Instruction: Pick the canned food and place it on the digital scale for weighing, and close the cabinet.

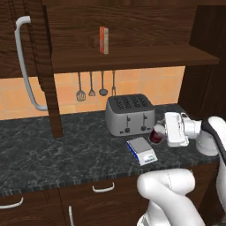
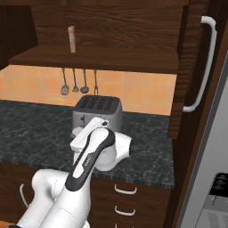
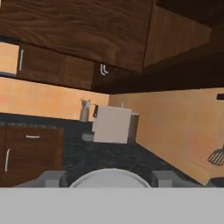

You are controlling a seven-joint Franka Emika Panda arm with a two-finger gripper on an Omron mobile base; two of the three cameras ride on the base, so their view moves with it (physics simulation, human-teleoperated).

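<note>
The cabinet stands open above the bench, its left door swung out with the long silver handle toward the camera, and its right door open too; a tall orange-red box stands upright on the inner shelf. These doors look stiff and hinged, so I judge a push on the panel or a pull on the bar handle should swing them without much force. Below, the silver toaster sits on the bench, and just in front of it lies the digital scale, flat, light and probably easy to shove aside if bumped. The canned food is between the toaster and the scale, near the scale's far corner, at the tip of the claw. It looks rigid, smooth-sided and fairly dense for its size, so the curved wall is the place to hold, squeezed across the middle. In the hand view its pale round top sits between the two fingertips, and the claw appears to be pinching the can, though the contact itself is hidden. From the right base view the arm covers the can and the scale, and whether the can rests on the bench or is lifted is hard to tell.
</note>
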